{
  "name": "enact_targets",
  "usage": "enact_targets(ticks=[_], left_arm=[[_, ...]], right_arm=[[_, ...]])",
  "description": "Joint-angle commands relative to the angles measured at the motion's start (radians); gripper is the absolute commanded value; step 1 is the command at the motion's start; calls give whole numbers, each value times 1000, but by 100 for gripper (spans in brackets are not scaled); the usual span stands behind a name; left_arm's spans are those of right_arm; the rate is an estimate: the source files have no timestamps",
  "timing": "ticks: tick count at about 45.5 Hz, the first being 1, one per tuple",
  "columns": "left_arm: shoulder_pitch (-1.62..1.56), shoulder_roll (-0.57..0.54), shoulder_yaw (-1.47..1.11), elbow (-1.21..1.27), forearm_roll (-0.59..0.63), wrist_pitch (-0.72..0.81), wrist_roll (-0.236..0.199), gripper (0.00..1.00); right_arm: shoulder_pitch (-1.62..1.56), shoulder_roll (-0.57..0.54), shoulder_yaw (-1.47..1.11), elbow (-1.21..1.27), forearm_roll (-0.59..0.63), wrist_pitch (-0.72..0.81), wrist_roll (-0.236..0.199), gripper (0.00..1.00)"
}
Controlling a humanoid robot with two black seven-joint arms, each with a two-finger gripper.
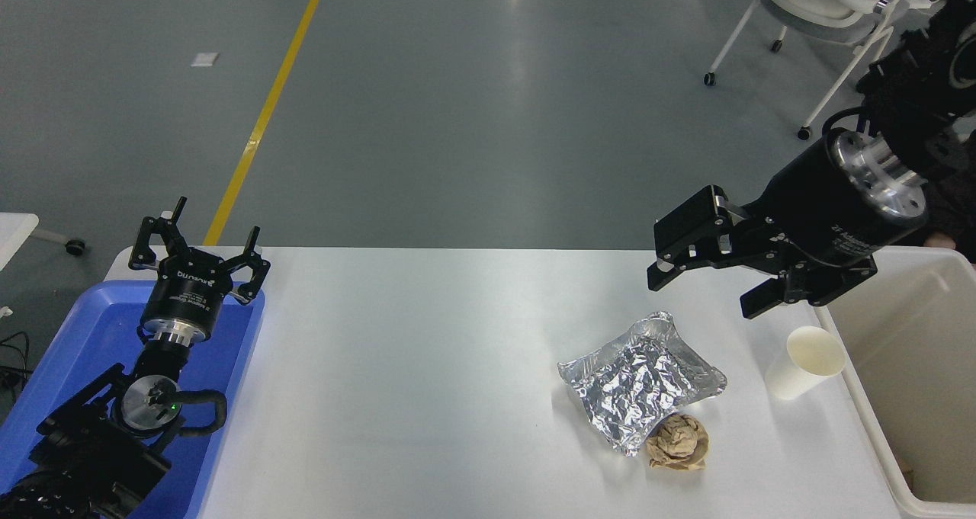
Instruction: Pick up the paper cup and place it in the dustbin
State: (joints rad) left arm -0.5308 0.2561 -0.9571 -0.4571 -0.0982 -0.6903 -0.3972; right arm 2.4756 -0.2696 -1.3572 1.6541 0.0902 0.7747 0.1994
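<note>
The white paper cup (804,363) stands upright on the table near its right edge, just left of the off-white dustbin (862,412). My right gripper (705,289) hangs open and empty above the table, up and to the left of the cup, its fingers pointing down. My left gripper (197,243) is open and empty, parked over the blue tray at the lower left.
A crinkled silver foil tray (642,380) lies left of the cup, with a crumpled brown paper ball (678,443) at its near side. A blue plastic tray (91,351) sits at the table's left end. A white wheeled chair (823,1) stands on the floor beyond.
</note>
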Motion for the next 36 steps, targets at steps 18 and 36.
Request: enact_targets(ticks=[18,36], left_arm=[[0,0,0,-2,0,0,0,100],[-2,0,0,-2,0,-2,0,100]], right_arm=[[-454,30,135,-324,-165,-262,37,100],[-770,36,197,-542,-389,-431,109,100]])
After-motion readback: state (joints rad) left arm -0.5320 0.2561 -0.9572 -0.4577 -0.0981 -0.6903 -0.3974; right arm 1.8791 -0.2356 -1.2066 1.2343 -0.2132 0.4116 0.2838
